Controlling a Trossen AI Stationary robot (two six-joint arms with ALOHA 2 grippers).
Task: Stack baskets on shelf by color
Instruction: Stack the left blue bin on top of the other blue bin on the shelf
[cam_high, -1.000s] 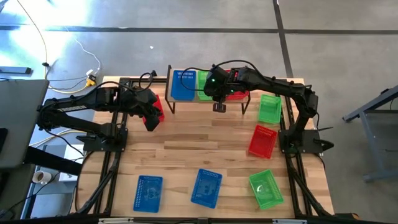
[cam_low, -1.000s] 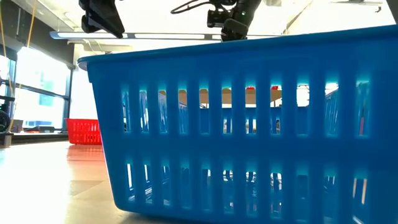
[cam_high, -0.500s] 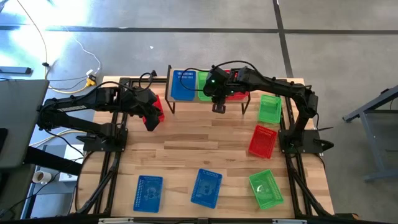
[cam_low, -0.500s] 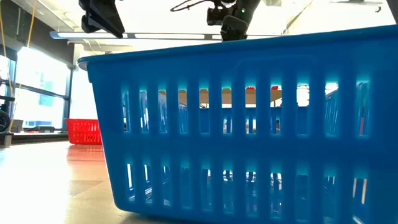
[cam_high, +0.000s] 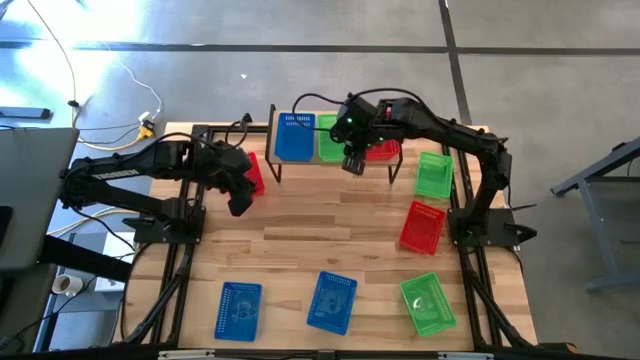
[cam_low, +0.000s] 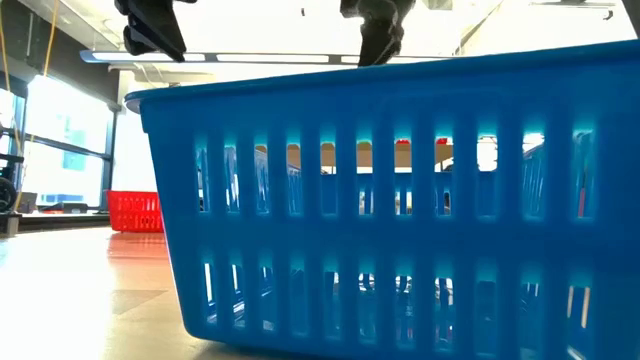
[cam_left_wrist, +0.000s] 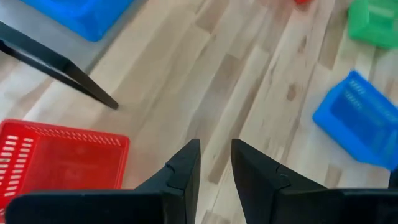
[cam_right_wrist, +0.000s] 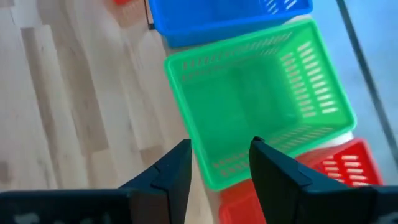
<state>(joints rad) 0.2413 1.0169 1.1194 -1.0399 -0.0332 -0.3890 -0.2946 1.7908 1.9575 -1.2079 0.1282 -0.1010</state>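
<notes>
The right gripper (cam_high: 352, 163) hovered over the front edge of the shelf (cam_high: 335, 160), its two dark fingers (cam_right_wrist: 177, 171) spread apart with nothing between them. Just beyond those fingers sat a green basket (cam_right_wrist: 258, 102) in the middle of the shelf, with a blue basket (cam_right_wrist: 224, 15) beside it on one side and a red basket (cam_right_wrist: 342, 165) on the other.

The left gripper (cam_high: 238, 200) hung above the table (cam_high: 300, 240) near the shelf's left end, its fingers (cam_left_wrist: 183, 174) a little apart and holding nothing; a red basket (cam_left_wrist: 59, 162) lay on the table just beside it.

Farther out, two blue baskets (cam_high: 238, 308) and one green basket (cam_high: 428, 303) lay along the table's near edge, with a red basket (cam_high: 422, 227) and a green basket (cam_high: 433, 173) at the right side.
</notes>
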